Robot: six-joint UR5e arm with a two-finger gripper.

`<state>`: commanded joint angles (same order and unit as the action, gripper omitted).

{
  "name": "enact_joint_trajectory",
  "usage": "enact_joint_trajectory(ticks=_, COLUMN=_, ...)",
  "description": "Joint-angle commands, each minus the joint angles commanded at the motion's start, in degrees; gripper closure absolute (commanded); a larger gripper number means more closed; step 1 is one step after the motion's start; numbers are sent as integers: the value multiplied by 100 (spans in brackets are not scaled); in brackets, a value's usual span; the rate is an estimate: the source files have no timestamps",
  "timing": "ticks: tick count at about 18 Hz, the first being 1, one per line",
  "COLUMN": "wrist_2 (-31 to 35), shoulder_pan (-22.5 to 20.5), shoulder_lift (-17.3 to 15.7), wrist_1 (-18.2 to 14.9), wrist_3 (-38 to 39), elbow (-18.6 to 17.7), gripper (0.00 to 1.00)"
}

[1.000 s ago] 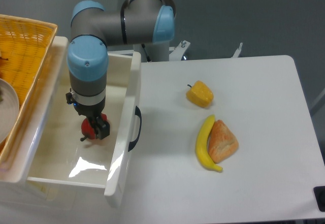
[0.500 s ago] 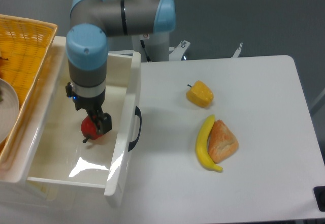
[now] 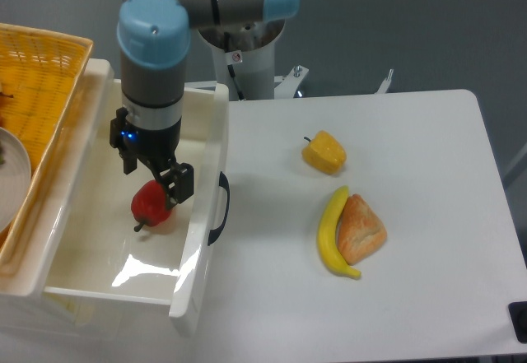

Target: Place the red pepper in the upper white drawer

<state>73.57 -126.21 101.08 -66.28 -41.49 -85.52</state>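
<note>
Release step: red pepper deposited, gripper clear of it.

The gripper (image 3: 158,178) hangs open and empty just above the red pepper (image 3: 151,204), which lies on the floor of the upper white drawer (image 3: 200,215). Judged next move: retract straight up. The drawer's front wall stands close beside the gripper; open tabletop (image 3: 272,239) lies beyond that wall.

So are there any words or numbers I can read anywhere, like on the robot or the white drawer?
None can be read.
Robot arm base: a small red and white sticker, too small and blurred to read.
Upper white drawer, red pepper, yellow pepper, banana, bread: no text.
</note>
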Motion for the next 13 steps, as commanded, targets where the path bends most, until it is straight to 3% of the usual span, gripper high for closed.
enact_joint_trajectory(ticks=4, wrist_2=-324, shoulder_pan=-175, shoulder_lift=-62, wrist_1=97, wrist_3=412, elbow=9, gripper=0)
enact_joint_trajectory(ticks=7, wrist_2=-396, shoulder_pan=-386, shoulder_lift=-70, wrist_1=422, wrist_3=949, elbow=9, gripper=0)
enact_joint_trajectory(ticks=13, wrist_2=-387, shoulder_pan=-1150, shoulder_lift=-44, wrist_1=431, wrist_3=924, elbow=-26, gripper=0)
